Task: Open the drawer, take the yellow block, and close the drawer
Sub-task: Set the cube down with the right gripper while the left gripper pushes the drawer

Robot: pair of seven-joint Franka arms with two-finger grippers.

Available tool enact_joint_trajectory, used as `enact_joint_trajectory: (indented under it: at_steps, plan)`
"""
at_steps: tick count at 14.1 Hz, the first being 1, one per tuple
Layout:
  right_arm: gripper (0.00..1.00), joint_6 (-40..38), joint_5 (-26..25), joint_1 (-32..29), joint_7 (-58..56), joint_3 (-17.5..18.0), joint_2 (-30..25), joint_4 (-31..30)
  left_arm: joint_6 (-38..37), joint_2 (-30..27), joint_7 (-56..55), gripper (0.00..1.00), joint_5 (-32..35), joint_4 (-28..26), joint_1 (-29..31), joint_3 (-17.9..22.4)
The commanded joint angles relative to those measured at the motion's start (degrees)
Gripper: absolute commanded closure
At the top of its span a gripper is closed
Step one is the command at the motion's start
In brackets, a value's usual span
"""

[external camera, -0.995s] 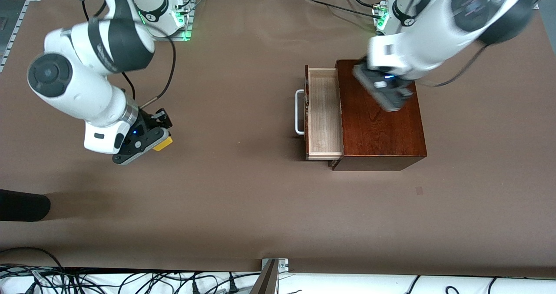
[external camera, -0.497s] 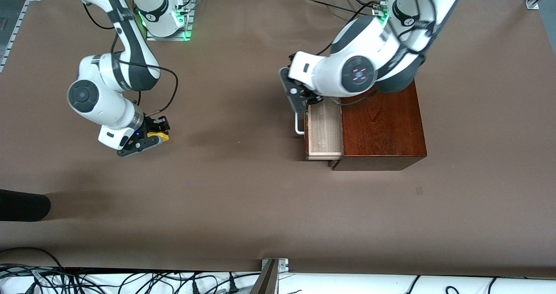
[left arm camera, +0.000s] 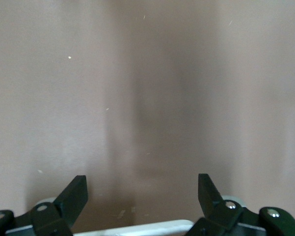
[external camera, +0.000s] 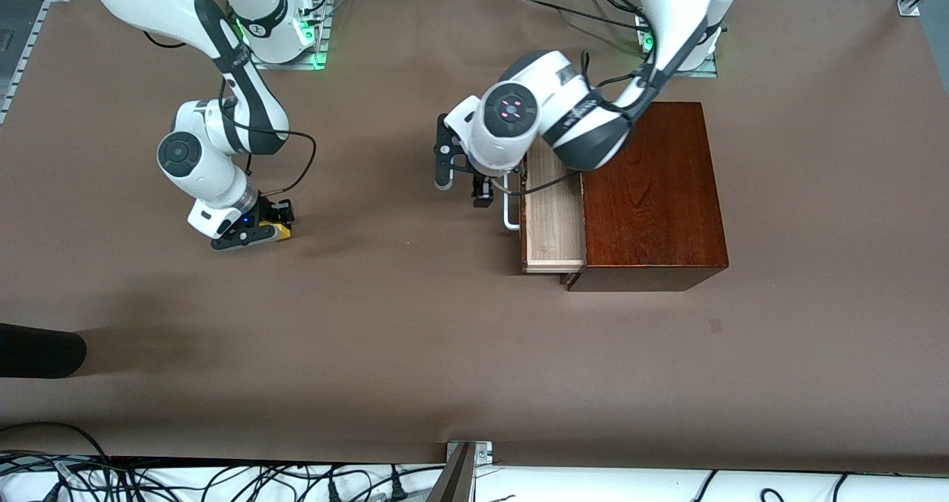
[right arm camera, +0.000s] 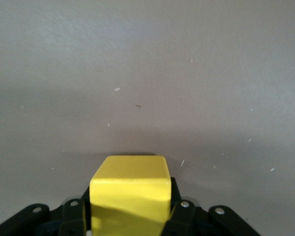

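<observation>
Yellow block (right arm camera: 129,189) pinched in right tool (external camera: 256,229); left tool (external camera: 463,183) spread beside drawer (external camera: 552,205).

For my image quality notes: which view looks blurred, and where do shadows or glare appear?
Left wrist view: soft, smeared table, vertical shadow band. Right wrist view: yellow block sharp, dark shadow at its base. Front view: crisp; mild sheen on wooden box.

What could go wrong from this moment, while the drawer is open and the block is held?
The open left gripper sits beside the white bar handle of the pale-wood drawer; an off-centre push might jam it or shift the glossy dark-brown wooden box. The right gripper holds the small yellow cube low over the brown table; it might scrape.
</observation>
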Motion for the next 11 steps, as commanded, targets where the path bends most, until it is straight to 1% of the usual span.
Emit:
enact_joint_trajectory:
  at_steps: [1,2,3,4,5,6,8,9,11]
  plan:
    - [0.38,0.7,0.9,-0.5,1.4,0.4,-0.1,-0.3,-0.3,0.7,1.6,0.0,4.4,-1.3,-0.9,0.4]
    - [0.0,0.6,0.8,-0.5,1.3,0.4,-0.4,-0.1,-1.5,0.7,1.4,0.0,4.3,-2.9,-0.5,0.9]
    - [0.0,0.1,0.8,-0.5,0.7,0.4,-1.6,0.4,-4.1,0.7,1.4,0.0,4.3,-3.2,-0.2,1.8]
    - [0.0,-0.9,0.7,-0.5,0.5,0.4,-4.3,0.6,-7.3,0.6,1.4,0.0,4.4,-3.2,0.0,2.4]
    - [0.0,-3.2,0.7,-0.5,0.6,0.4,-6.6,1.8,-10.1,0.4,1.6,0.0,4.5,-2.9,0.4,3.1]
    - [0.0,-7.2,0.7,-0.6,0.6,0.4,-8.8,3.8,-12.4,0.2,1.6,0.0,4.6,-2.9,0.5,3.5]
    - [0.0,-19.2,0.7,-1.0,0.6,0.2,-13.0,10.6,-15.8,-0.1,1.6,0.0,8.2,-2.5,0.7,3.9]
    - [0.0,-26.2,0.7,-1.0,0.8,-0.7,-14.2,15.1,-16.7,-0.3,1.6,0.0,9.2,-2.4,0.9,4.1]
    - [0.0,-40.2,0.7,-1.0,0.7,-1.6,-14.7,25.7,-17.9,-0.4,1.5,0.0,9.4,-2.4,2.2,4.1]
